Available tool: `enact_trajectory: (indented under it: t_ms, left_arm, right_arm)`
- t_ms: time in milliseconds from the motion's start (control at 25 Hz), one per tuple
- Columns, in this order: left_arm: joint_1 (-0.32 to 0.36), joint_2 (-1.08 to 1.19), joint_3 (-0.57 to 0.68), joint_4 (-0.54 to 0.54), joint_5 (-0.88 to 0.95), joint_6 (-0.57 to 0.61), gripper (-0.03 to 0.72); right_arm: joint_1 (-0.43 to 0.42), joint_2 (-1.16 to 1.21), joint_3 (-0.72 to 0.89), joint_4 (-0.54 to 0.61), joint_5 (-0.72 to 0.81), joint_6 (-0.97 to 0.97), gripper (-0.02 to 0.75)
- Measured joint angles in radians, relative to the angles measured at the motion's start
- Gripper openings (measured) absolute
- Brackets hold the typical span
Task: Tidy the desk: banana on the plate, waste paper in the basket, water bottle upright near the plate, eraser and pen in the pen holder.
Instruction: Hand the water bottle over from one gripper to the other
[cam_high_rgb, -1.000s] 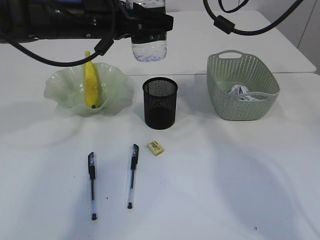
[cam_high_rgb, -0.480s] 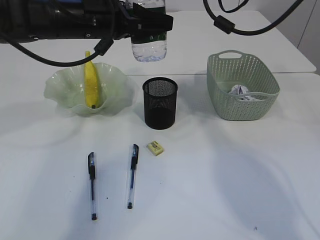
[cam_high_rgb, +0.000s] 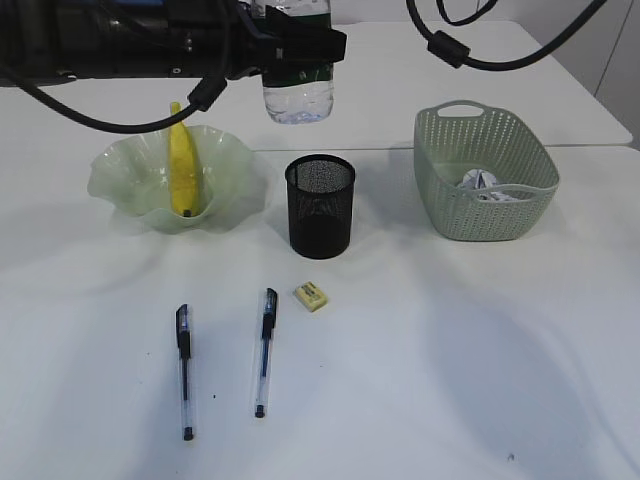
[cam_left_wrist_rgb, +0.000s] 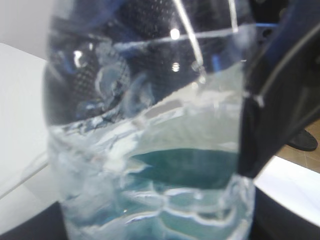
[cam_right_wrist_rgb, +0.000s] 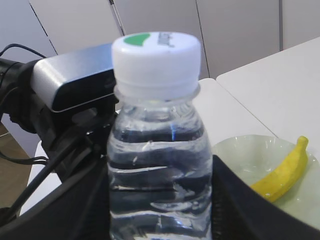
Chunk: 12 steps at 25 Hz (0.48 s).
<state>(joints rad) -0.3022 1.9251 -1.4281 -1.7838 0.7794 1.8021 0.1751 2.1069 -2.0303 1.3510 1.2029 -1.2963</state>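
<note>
One bottle, held aloft

Water bottle (cam_high_rgb: 297, 92): clear, ribbed, part-filled, white cap with green mark, upright. Left gripper (cam_high_rgb: 300, 45) clamped around its body, above and behind the pen holder (cam_high_rgb: 320, 205). Right gripper (cam_right_wrist_rgb: 160, 200): dark parts flank the bottle; grip state indeterminable. Bottle top cropped in exterior view.

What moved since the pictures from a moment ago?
Nothing visibly changed. The water bottle hangs in the air just as before, gripped by the left pincer above the table. The banana in the plate, the pen holder, both pens, the eraser and the basket all stayed put.
</note>
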Motion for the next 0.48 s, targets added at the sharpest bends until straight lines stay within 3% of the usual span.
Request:
enact_trajectory:
  t_ms: [480]
  left_arm:
    - [0.0, 0.0, 0.0, 0.0, 0.002, 0.0, 0.406]
  right_arm:
    - [0.0, 0.0, 0.0, 0.0, 0.0, 0.008, 0.385]
